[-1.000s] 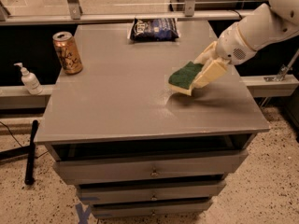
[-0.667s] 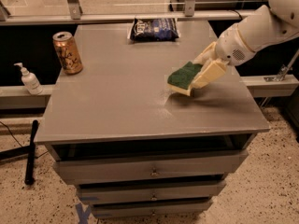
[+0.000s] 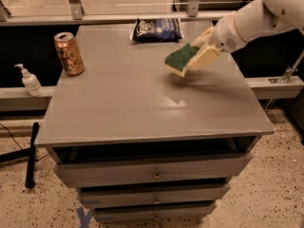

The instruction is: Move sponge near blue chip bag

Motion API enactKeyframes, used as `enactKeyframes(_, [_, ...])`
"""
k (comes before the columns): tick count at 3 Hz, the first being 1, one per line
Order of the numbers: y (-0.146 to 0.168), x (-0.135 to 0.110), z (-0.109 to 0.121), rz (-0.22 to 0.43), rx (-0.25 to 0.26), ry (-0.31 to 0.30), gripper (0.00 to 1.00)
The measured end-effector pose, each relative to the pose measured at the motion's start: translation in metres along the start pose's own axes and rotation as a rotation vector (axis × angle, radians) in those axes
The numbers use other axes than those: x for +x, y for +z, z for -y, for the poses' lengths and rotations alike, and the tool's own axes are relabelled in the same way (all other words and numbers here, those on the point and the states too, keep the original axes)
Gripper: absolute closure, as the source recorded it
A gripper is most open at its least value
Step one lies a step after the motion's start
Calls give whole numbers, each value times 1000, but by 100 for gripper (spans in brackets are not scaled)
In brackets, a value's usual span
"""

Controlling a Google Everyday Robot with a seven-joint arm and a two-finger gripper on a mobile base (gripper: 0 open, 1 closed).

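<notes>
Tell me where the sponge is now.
Camera view: the sponge sits in the claw, raised over the right rear of the tabletop, just front-right of the blue chip bag.

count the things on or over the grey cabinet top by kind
drink can: 1, standing at the left
blue chip bag: 1, at the back edge
sponge: 1, held by the gripper, right of centre
total: 3

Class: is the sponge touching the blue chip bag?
Apart. The camera view shows grey table between the blue chip bag and the sponge, which the tool grips above the table's right side.
</notes>
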State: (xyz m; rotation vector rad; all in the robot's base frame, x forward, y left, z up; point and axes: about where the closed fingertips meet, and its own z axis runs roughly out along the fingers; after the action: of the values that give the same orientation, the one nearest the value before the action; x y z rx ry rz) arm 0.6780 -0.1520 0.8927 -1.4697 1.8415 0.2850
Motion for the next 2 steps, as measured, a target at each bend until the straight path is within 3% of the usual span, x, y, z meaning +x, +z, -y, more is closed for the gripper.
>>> enactKeyframes(2, [9, -13, 93, 14, 213, -4, 100])
